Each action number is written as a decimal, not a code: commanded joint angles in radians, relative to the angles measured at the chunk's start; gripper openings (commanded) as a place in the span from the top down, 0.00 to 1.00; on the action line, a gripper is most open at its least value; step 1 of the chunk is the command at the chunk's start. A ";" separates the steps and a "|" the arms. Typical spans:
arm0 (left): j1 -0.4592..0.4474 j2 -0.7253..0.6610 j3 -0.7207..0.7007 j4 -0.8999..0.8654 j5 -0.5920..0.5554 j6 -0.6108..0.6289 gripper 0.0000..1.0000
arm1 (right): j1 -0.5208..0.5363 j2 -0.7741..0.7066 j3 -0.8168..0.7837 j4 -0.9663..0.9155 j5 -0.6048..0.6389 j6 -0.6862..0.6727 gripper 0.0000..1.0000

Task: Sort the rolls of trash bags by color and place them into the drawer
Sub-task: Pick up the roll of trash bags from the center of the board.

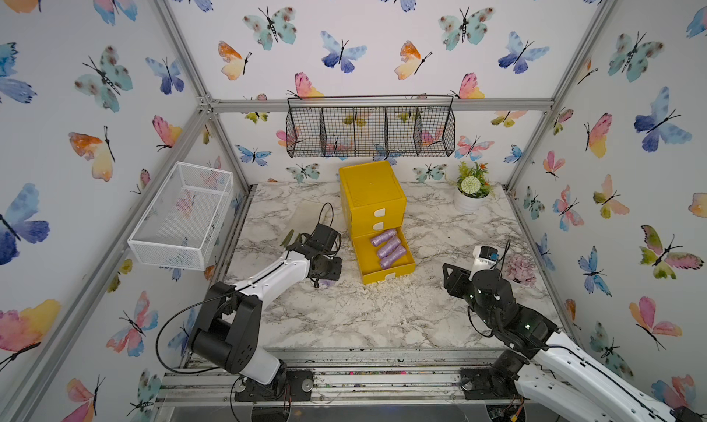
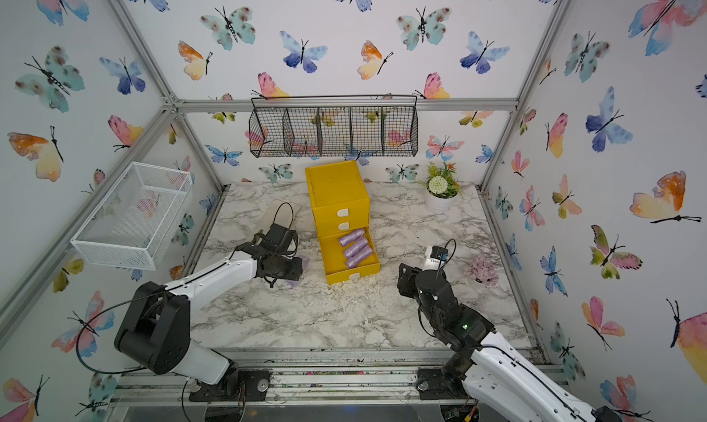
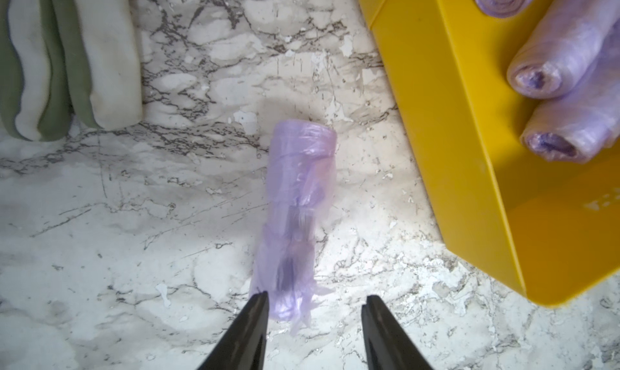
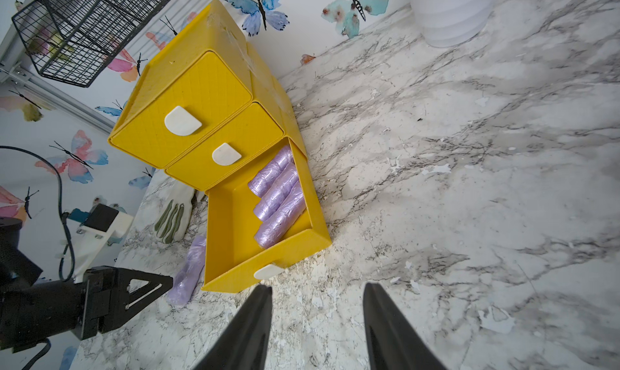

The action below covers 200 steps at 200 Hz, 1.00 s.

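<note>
The yellow drawer chest (image 1: pixel 373 198) (image 2: pixel 336 194) stands mid-table in both top views with its bottom drawer (image 4: pixel 228 230) pulled out. Three purple rolls (image 1: pixel 388 248) (image 4: pixel 278 204) lie side by side in it. A fourth purple roll (image 3: pixel 298 200) (image 4: pixel 188 267) lies on the marble just left of the open drawer. My left gripper (image 3: pixel 315 299) (image 1: pixel 325 272) hovers open over this roll's near end, which sits beside one fingertip, apart from the other. My right gripper (image 4: pixel 317 287) (image 1: pixel 451 276) is open and empty, right of the drawer's front. No pink or green rolls are in view.
A pale glove with green stripes (image 3: pixel 67 56) (image 4: pixel 172 217) lies left of the chest. A white flower pot (image 1: pixel 472 194) stands at the back right and a pink flower (image 1: pixel 520 269) by the right edge. A black wire basket (image 1: pixel 371 129) and a white one (image 1: pixel 183 217) hang on the walls.
</note>
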 commanded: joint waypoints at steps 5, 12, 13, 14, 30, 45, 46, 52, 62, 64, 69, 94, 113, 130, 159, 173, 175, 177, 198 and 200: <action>0.003 0.043 0.037 -0.025 0.011 0.000 0.39 | -0.008 0.012 -0.011 0.022 -0.007 0.005 0.50; 0.004 0.061 0.051 -0.022 0.006 0.005 0.36 | -0.008 0.013 -0.007 0.017 -0.009 0.005 0.51; 0.004 0.063 0.054 -0.021 0.005 0.006 0.36 | -0.008 0.013 -0.006 0.015 -0.009 0.005 0.51; 0.004 0.065 0.055 -0.021 0.004 0.007 0.36 | -0.008 0.013 -0.005 0.015 -0.009 0.006 0.51; 0.007 0.123 0.091 -0.019 -0.005 0.018 0.35 | -0.008 0.002 0.000 -0.004 -0.004 0.005 0.50; 0.007 0.184 0.125 -0.032 -0.013 0.027 0.36 | -0.008 -0.020 0.000 -0.022 0.005 0.005 0.50; 0.008 0.188 0.127 -0.032 -0.013 0.028 0.36 | -0.008 -0.022 0.000 -0.023 0.006 0.006 0.50; 0.007 0.208 0.135 -0.032 -0.015 0.028 0.37 | -0.008 -0.031 -0.002 -0.028 0.010 0.006 0.50; 0.008 0.233 0.145 -0.033 -0.010 0.030 0.41 | -0.007 -0.048 -0.004 -0.038 0.020 0.008 0.50; 0.009 0.238 0.147 -0.034 -0.010 0.030 0.42 | -0.008 -0.051 -0.004 -0.040 0.020 0.008 0.50; 0.009 0.247 0.151 -0.036 -0.008 0.030 0.44 | -0.008 -0.059 -0.004 -0.046 0.023 0.008 0.50; 0.008 0.263 0.153 -0.041 -0.012 0.027 0.51 | -0.008 -0.076 -0.006 -0.059 0.031 0.009 0.50; 0.009 0.260 0.154 -0.052 -0.027 0.027 0.55 | -0.008 -0.066 -0.007 -0.053 0.024 0.012 0.50; 0.008 0.248 0.150 -0.060 -0.036 0.028 0.59 | -0.008 -0.050 -0.006 -0.041 0.013 0.012 0.50; 0.008 0.224 0.142 -0.067 -0.041 0.028 0.66 | -0.008 -0.028 -0.004 -0.023 0.000 0.015 0.50; 0.009 0.216 0.138 -0.069 -0.039 0.028 0.70 | -0.008 -0.025 -0.005 -0.019 -0.005 0.016 0.50; 0.008 0.216 0.138 -0.070 -0.038 0.028 0.70 | -0.008 -0.024 -0.006 -0.018 -0.006 0.016 0.50; 0.009 0.215 0.138 -0.071 -0.036 0.028 0.71 | -0.008 -0.024 -0.006 -0.018 -0.006 0.017 0.50; 0.008 0.191 0.134 -0.082 0.003 0.019 0.82 | -0.008 -0.022 -0.013 -0.001 -0.008 0.022 0.50; 0.007 0.184 0.131 -0.082 0.007 0.017 0.83 | -0.008 -0.021 -0.015 0.001 -0.010 0.022 0.50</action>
